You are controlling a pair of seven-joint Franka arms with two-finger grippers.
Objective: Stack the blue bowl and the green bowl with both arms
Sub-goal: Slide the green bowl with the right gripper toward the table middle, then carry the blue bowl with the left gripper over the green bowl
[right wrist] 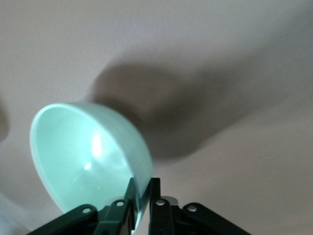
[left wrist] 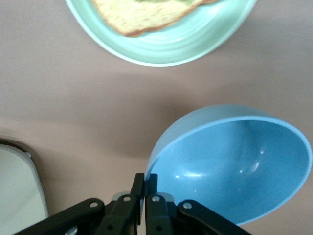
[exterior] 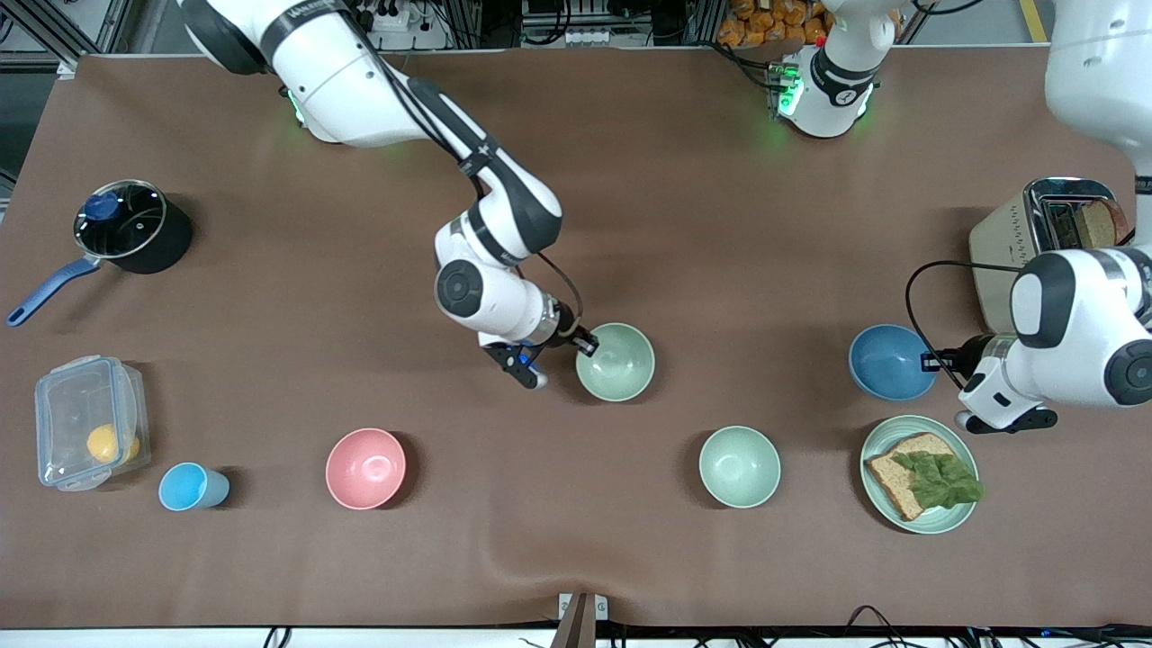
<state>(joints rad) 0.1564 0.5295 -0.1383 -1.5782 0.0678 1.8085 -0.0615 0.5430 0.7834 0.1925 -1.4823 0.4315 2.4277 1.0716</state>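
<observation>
My left gripper (exterior: 931, 362) is shut on the rim of the blue bowl (exterior: 889, 362), toward the left arm's end of the table. In the left wrist view the fingers (left wrist: 145, 181) pinch the wall of the tilted blue bowl (left wrist: 234, 166). My right gripper (exterior: 585, 344) is opening at the rim of the green bowl (exterior: 616, 363), over the middle of the table. In the right wrist view the fingers (right wrist: 143, 188) stand slightly apart around the wall of the green bowl (right wrist: 83, 156). That bowl is tilted and off the cloth, with its shadow apart from it.
A paler mint-green bowl (exterior: 740, 466) and a green plate with bread and lettuce (exterior: 918, 474) lie nearer the front camera. A pink bowl (exterior: 365, 468), light-blue cup (exterior: 192, 486), plastic box (exterior: 90, 434) and lidded pot (exterior: 130, 225) lie toward the right arm's end. A toaster (exterior: 1044, 234) stands by the left arm.
</observation>
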